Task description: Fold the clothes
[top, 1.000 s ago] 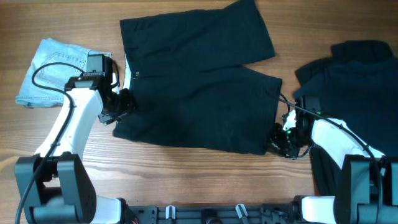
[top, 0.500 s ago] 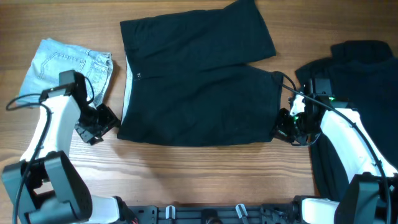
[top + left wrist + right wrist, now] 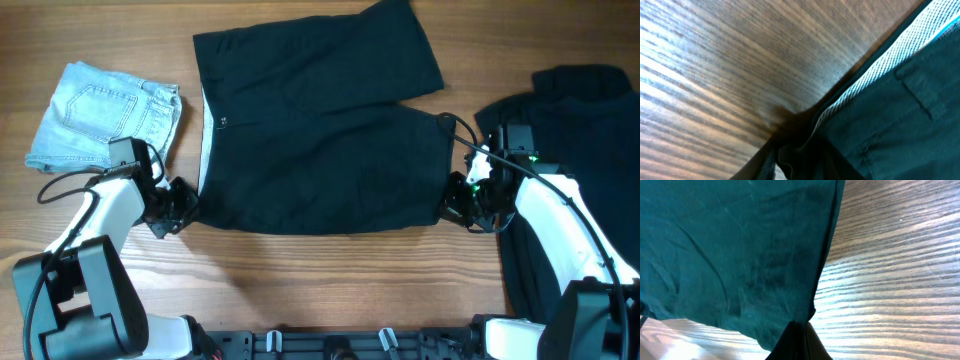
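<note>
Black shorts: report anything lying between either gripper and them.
Nothing visible does. The left gripper sits right at the waistband corner of the black shorts, the right gripper at the hem corner. The folded jeans lie off to the side.

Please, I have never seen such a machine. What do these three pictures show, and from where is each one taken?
Two white robot arms work at a wooden table. The wide picture looks down from above; the other two come from cameras on each wrist. Black shorts lie spread out, folded denim to their left, more black cloth at the right. The right pincer seems to pinch a corner of the shorts. The left pincer sits at the opposite corner; whether it grips is unclear.
</note>
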You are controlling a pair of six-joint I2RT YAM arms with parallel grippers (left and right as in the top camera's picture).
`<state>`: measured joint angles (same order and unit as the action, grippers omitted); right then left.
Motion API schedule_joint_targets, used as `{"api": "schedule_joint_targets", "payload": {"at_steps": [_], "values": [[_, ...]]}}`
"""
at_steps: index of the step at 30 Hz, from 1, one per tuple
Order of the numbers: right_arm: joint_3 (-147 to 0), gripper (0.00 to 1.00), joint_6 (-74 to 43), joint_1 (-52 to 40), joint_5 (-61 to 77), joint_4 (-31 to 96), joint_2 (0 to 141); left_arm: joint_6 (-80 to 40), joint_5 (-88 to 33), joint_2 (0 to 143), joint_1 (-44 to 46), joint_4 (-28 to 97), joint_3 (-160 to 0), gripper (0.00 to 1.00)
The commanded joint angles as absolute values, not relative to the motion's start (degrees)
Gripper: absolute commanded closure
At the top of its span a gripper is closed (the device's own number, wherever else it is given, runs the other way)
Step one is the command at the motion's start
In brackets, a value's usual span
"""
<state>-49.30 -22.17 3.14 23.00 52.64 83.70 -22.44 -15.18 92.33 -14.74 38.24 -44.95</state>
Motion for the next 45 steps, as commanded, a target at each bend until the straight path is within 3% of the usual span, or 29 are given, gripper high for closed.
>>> {"api": "schedule_joint_targets", "payload": {"at_steps": [1, 5, 9, 13, 22, 32, 45], "values": [[-50.3, 0.96, -21.2, 3.1, 21.8, 52.3, 82.9, -22.9, -16.7, 91.9, -14.8, 38.2, -44.2, 0.96], [-50.6, 0.96, -21.6, 3.1, 21.8, 52.0, 82.8, -22.7, -16.6, 91.8, -15.2, 42.8, -44.9, 0.96], [-56.0, 0.96, -22.3, 3.1, 20.3, 57.9, 80.5, -20.7, -15.9, 88.6, -18.3, 57.7, -53.0, 0.96], [-68.0, 0.96, -22.4, 3.1, 13.7, 69.3, 77.5, -23.0, -15.8, 76.7, -20.1, 73.4, -63.2, 0.96], [-90.7, 0.96, -20.2, 3.1, 10.9, 80.4, 75.9, -26.5, -7.7, 56.5, -20.1, 88.4, -73.0, 0.96], [-94.8, 0.96, -19.5, 3.0, 11.1, 74.0, 79.5, -27.5, -5.9, 57.8, -20.0, 88.3, -73.9, 0.96], [-94.1, 0.96, -18.1, 3.0, 22.6, 58.6, 97.6, -27.5, -2.6, 75.8, -17.0, 74.7, -73.0, 0.96]]}}
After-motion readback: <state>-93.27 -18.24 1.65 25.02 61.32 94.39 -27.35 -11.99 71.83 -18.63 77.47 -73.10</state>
